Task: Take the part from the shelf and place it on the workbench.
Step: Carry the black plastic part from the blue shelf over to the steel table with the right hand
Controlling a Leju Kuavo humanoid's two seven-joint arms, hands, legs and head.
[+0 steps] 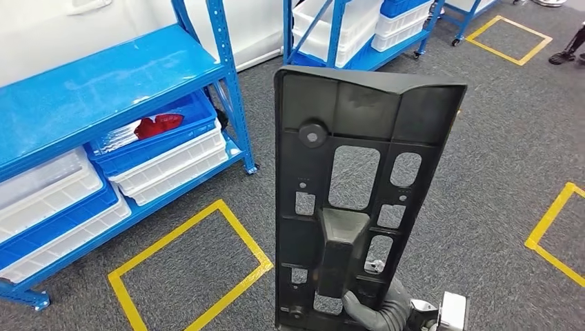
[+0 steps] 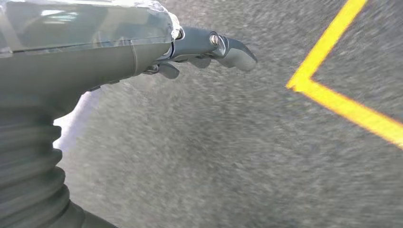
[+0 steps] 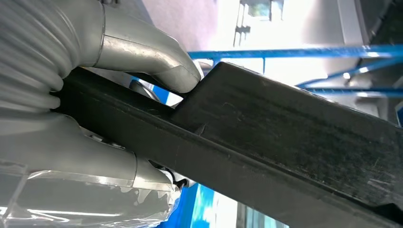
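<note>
Carrying step, by the look of it: right hand gripping the dark panel upright from its lower end. Left hand hanging empty, fingers loosely apart over carpet. Next: finding the workbench, then lowering the panel flat without tipping.

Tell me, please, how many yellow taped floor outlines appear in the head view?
3: one yellow taped floor outline beside the near blue metal shelf, one far off at upper right, one cut off at the right edge. The black plastic part may hide more.
</note>
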